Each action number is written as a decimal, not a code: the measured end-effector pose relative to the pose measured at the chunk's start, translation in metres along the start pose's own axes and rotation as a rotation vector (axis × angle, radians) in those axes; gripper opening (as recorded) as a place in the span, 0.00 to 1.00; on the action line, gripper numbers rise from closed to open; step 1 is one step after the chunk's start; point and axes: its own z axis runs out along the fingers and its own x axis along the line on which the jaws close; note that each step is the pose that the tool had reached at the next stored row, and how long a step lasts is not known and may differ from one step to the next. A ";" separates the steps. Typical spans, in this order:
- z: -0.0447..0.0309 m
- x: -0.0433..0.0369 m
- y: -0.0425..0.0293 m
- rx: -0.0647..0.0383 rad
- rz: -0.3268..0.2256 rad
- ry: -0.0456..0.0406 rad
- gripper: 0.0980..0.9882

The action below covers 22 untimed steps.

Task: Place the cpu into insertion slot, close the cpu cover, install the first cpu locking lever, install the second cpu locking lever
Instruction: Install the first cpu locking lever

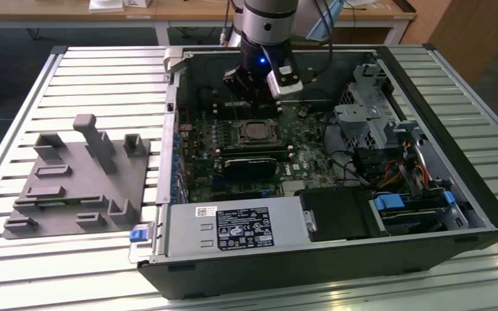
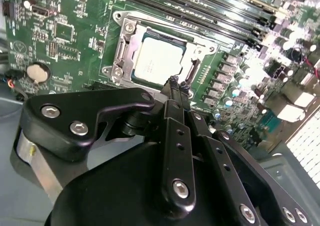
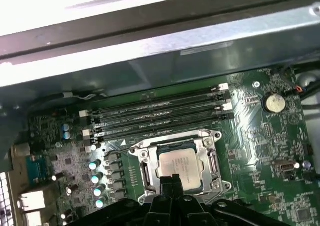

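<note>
**Gripper** (image 2: 178,83): two slim black metal fingers, matte, with bolted linkage arms behind them. The jaws are clenched tip to tip with nothing between them. The tips hang just beside one edge of the insertion slot.

**Insertion slot** (image 2: 165,28): square socket with a dull silvery stamped-metal rim and screw heads at the corners, set into the board.

**Cpu** (image 2: 157,61): flat square chip with a pale brushed-grey face, seated in the middle of the slot.

**Cpu cover** (image 2: 127,53): thin silvery frame plate, lying flat on the slot around the chip, whose face shows through the cut-out.

**Circuit board** (image 3: 250,151): glossy green and densely printed, surrounding the slot.

**Memory slots** (image 3: 160,117): four long black ribbed channels, running parallel just beyond the slot's far edge.

**Coin cell** (image 3: 274,102): round and silvery, well apart from the slot.

**Computer case** (image 1: 456,194): open black sheet-metal box, enclosing the board and slot.
</note>
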 end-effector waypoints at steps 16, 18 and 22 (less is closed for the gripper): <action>0.0005 0.0154 -0.0031 -0.015 -0.073 -0.0247 0.03; 0.0007 0.0202 -0.0041 -0.015 -0.073 -0.0256 0.03; 0.0003 0.0272 -0.0055 -0.015 -0.076 -0.0282 0.03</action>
